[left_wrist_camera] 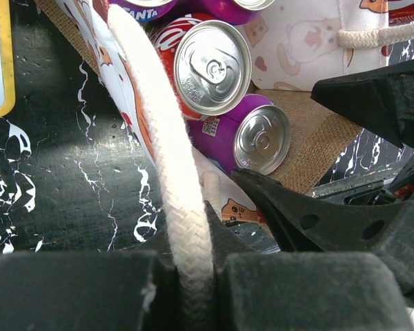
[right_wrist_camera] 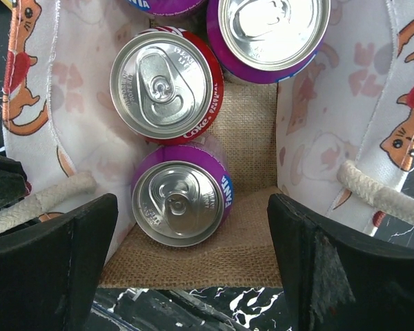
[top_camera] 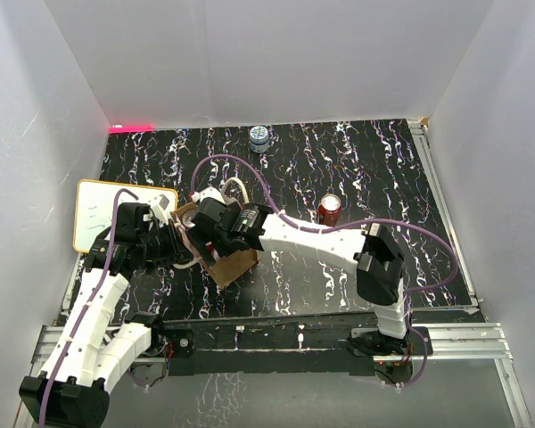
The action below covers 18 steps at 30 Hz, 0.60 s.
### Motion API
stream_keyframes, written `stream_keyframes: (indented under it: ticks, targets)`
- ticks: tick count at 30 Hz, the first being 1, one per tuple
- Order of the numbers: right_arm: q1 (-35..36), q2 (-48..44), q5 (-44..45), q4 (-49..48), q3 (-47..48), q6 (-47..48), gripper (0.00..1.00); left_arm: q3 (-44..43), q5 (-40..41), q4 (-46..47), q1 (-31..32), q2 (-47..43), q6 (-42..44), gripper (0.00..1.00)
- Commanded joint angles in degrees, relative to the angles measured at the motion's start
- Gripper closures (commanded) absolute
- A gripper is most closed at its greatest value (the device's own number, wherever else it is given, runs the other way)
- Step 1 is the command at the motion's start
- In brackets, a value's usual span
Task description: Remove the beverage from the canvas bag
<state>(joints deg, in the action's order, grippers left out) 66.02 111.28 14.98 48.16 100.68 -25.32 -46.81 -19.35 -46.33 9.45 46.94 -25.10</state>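
The left gripper point(left_wrist_camera: 193, 283) is clamped on the bag's point(right_wrist_camera: 248, 138) rope handle point(left_wrist_camera: 169, 158), while the right gripper point(right_wrist_camera: 192, 207) hangs wide open over a purple can point(right_wrist_camera: 174, 203) standing inside beside a red can point(right_wrist_camera: 164, 86).

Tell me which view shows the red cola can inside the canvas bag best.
Right wrist: the red cola can shows its whole lid and tab, beside a purple can. Left wrist shows it tilted, its edge behind the rope handle. Top external: the arms cover the opening of the canvas bag, hiding the can.
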Motion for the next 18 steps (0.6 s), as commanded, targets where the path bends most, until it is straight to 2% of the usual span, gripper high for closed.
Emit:
stream_keyframes:
  ticks: [1,18]
  targets:
    - [0.2,2.9,-3.8,2.4,0.5,0.4,0.06,0.8,-0.9,-1.2,-0.5,-0.9,0.3,1.0]
    - [-0.3,4.8,-4.9,8.2,-1.4,0.1,0.07,0.7,-1.1,-1.2,-0.5,-0.4,0.5,1.0]
